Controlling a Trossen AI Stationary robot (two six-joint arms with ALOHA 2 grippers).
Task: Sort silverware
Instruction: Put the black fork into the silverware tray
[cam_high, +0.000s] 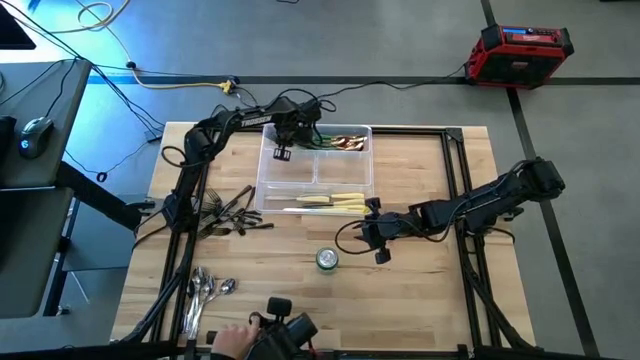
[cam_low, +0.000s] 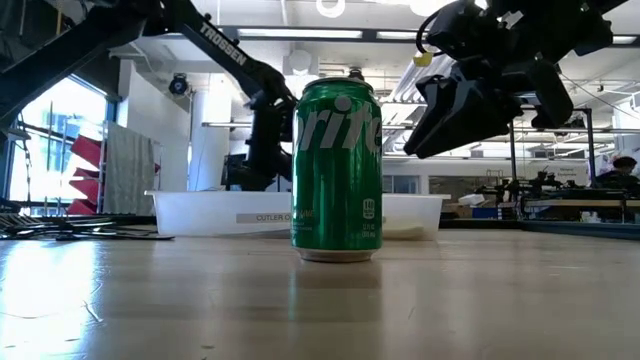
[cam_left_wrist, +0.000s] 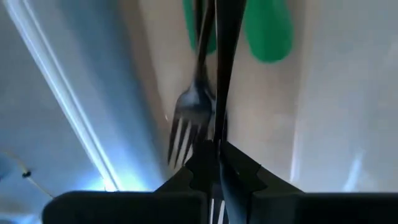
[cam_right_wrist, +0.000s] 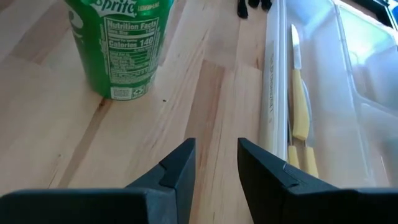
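My left claw (cam_left_wrist: 217, 163) was clenched on a dark fork (cam_left_wrist: 214, 81) over the tray (cam_high: 268, 175) at bench 12 o'clock; best to lower it flat before letting go. Right claw (cam_right_wrist: 216, 163) idled parted near the can (cam_right_wrist: 118, 46).

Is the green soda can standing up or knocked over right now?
Upright. The green Sprite soda can stands on its base on the wooden table, top rim level in the low view.
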